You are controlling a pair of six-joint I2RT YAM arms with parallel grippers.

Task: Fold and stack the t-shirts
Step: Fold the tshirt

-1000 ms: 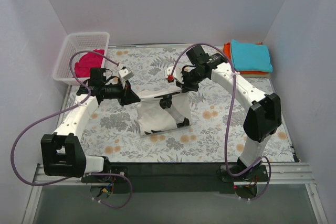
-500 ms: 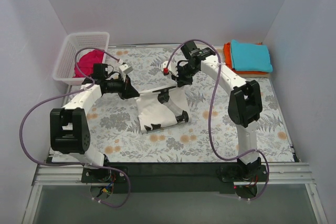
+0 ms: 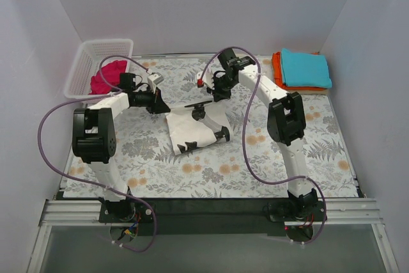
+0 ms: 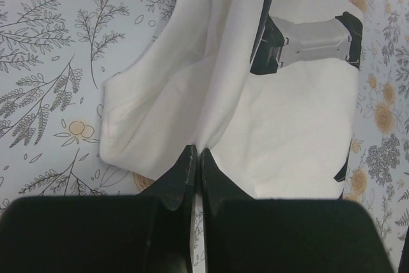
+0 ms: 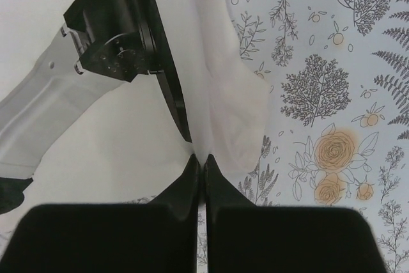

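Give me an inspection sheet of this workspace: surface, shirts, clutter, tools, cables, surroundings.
Surface: floral table cover, lying flat.
Job's things: off-white t-shirt lifted by its top edge at mid-table; magenta t-shirt bunched in the basket; teal t-shirt folded on top of the orange t-shirt at the far right corner.
Clutter: white mesh basket at the far left corner.
Tools: left tool shut on the off-white t-shirt; right tool shut on it too.
Cables: purple cables loop loosely beside each arm.
Surroundings: white walls on three sides; metal rail at the near edge.
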